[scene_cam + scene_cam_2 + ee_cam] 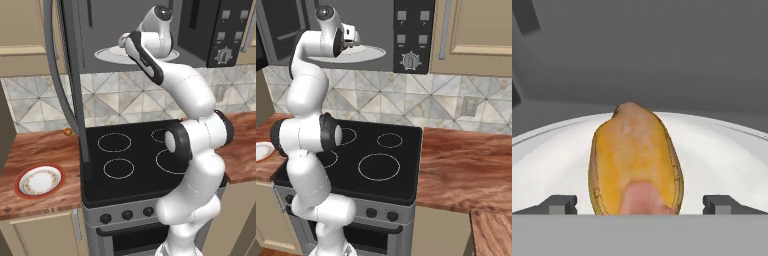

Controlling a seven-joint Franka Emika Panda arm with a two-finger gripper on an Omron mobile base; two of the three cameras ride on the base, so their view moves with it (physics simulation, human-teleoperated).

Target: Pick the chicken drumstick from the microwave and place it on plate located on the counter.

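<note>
My arm reaches up into the open microwave [150, 30].
Well below-left of the claw, the plate [39, 180] sits on the bench [40, 150].

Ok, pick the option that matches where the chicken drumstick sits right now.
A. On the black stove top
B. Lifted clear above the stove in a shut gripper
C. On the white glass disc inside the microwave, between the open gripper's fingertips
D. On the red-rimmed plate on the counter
C. In the hand view the chicken drumstick lies on the white glass disc inside the microwave, with the gripper open, a fingertip on each side.
</note>
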